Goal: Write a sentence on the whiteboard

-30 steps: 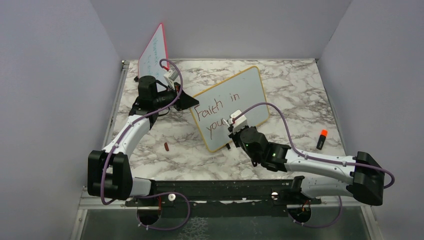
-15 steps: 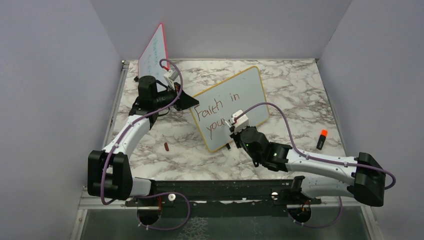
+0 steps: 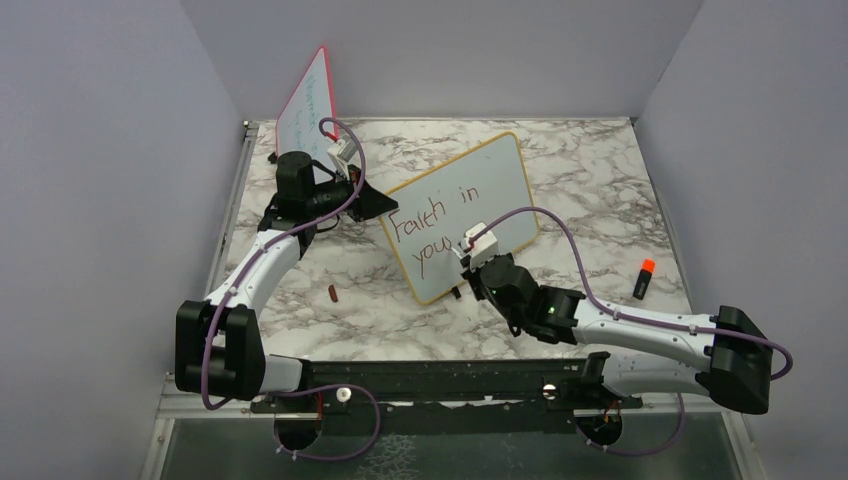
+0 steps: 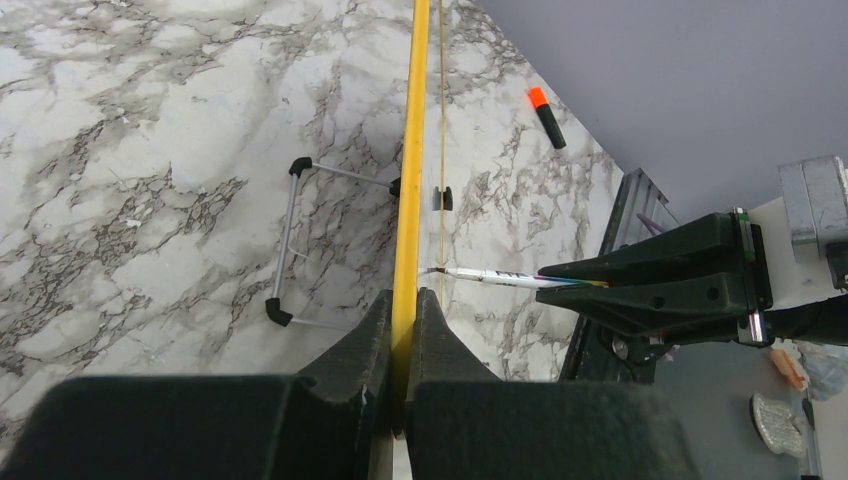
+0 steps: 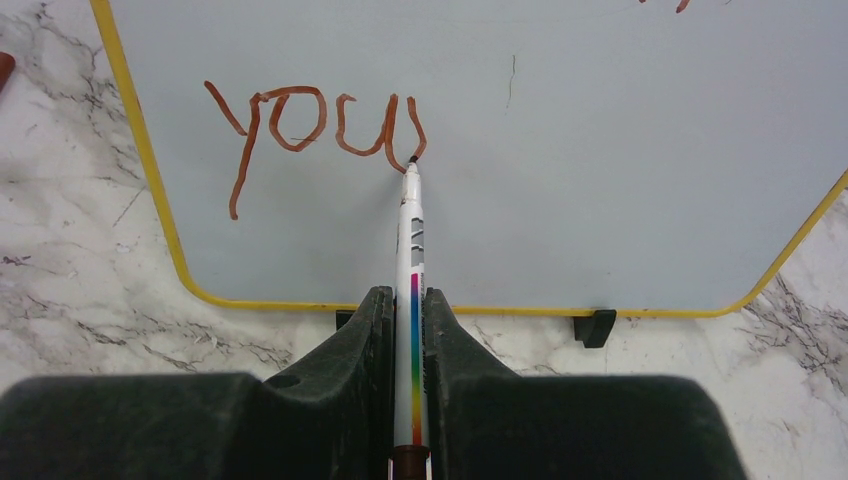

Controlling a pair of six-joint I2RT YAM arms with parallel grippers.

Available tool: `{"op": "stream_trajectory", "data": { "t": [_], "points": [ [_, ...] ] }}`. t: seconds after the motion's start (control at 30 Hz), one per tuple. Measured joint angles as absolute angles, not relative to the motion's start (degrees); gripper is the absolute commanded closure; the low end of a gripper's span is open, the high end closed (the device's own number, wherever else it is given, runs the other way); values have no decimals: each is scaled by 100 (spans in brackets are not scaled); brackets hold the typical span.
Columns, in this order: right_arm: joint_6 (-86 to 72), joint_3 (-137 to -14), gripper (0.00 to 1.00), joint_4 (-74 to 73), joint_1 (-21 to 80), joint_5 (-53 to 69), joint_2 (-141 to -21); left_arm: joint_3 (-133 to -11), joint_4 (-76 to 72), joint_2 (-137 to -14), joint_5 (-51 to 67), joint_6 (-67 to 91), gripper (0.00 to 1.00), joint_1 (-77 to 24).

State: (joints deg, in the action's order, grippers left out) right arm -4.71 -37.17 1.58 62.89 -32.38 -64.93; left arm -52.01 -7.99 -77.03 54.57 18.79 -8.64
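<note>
On the white marble table with grey veins (image 3: 600, 180) lie one small dark red oblong piece (image 3: 332, 293) and one black marker with orange cap (image 3: 643, 279), well apart. The right gripper (image 5: 410, 300) is clamped on one white marker with a rainbow stripe (image 5: 411, 235). The tip of this marker touches the white rectangular whiteboard with a yellow frame (image 5: 620, 150), which stands tilted at mid-table. The sentence (image 3: 432, 225) counts three dark red words in two lines: "Faith in", "you". The left gripper (image 4: 403, 305) pinches the yellow top edge. Behind stands one red-framed board (image 3: 308, 105).
</note>
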Motion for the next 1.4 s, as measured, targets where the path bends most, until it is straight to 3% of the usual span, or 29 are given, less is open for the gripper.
{"op": "stream_trajectory", "data": {
  "t": [1.4],
  "points": [
    [5, -3688, 99, 746, 6136, -3358, -6479, -5201, -799, -7703, 5457, 1876, 100, -864]
  ]
}}
